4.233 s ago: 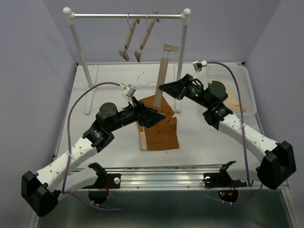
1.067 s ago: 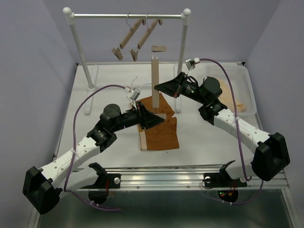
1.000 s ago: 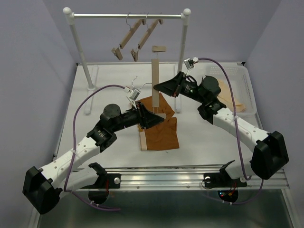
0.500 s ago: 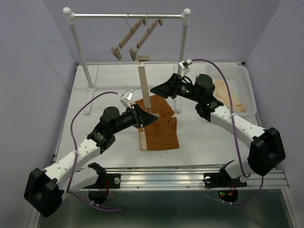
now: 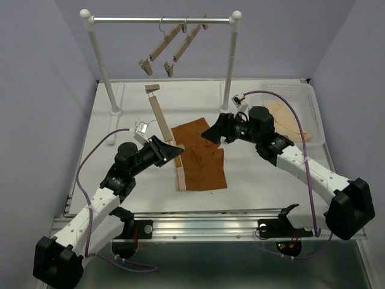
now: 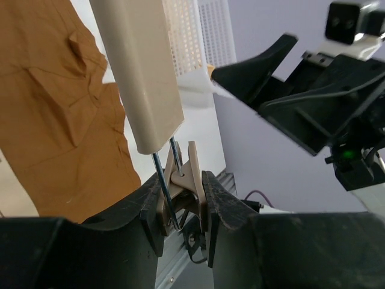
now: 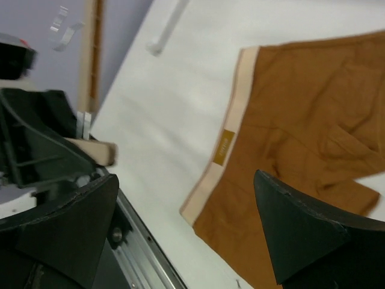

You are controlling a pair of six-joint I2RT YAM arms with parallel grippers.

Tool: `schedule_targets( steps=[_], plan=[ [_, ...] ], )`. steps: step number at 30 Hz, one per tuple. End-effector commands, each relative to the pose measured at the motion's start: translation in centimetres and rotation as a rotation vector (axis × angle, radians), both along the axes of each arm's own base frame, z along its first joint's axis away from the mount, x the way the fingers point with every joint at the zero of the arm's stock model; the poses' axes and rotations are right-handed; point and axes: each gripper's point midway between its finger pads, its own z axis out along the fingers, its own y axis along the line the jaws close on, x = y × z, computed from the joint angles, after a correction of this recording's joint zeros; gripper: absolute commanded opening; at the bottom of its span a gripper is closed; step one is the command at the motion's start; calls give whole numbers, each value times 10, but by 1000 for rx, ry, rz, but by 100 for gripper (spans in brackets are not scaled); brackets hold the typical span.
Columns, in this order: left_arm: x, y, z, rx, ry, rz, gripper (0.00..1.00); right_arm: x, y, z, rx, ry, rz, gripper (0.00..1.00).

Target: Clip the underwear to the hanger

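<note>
The rust-brown underwear (image 5: 203, 158) lies flat mid-table, its tan waistband (image 5: 179, 173) to the left. My left gripper (image 5: 173, 150) is shut on the lower clip (image 6: 183, 183) of the hanger (image 5: 157, 111), whose light-wood bar leans up and to the left above the waistband. The bar's other clip (image 5: 151, 88) is at the top. My right gripper (image 5: 209, 133) hovers open over the underwear's far right corner, holding nothing. In the right wrist view the right gripper (image 7: 186, 180) frames the waistband (image 7: 231, 129) and the brown fabric (image 7: 307, 114).
A white rack (image 5: 161, 20) at the back carries two more wooden hangers (image 5: 157, 51) (image 5: 185, 45); its right post (image 5: 228, 78) stands just behind my right gripper. A white basket (image 5: 313, 114) with cream garments sits at the back right. A metal rail (image 5: 210, 226) runs along the front.
My right gripper has let go of the hanger bar, opened wide and dropped towards the underwear. The left arm has drawn back left, and the hanger now leans left.
</note>
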Motion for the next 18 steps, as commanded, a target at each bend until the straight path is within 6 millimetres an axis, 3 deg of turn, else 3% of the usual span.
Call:
schedule_targets(
  steps=[1,5,8,14,18],
  plan=[
    [1,24,6,31,-29,100,0,-4,-29,-48,-211,33,-51,100],
    [-8,34,-2,38,-6,125,0,-9,-35,-73,-284,81,-38,100],
    [-17,41,-17,54,46,148,0,-21,-23,-95,-344,107,30,100],
    [-33,39,-32,51,57,96,0,-33,24,-132,-470,106,123,100],
    [-38,36,-39,66,77,60,0,-18,48,-150,-480,170,90,100]
  ],
)
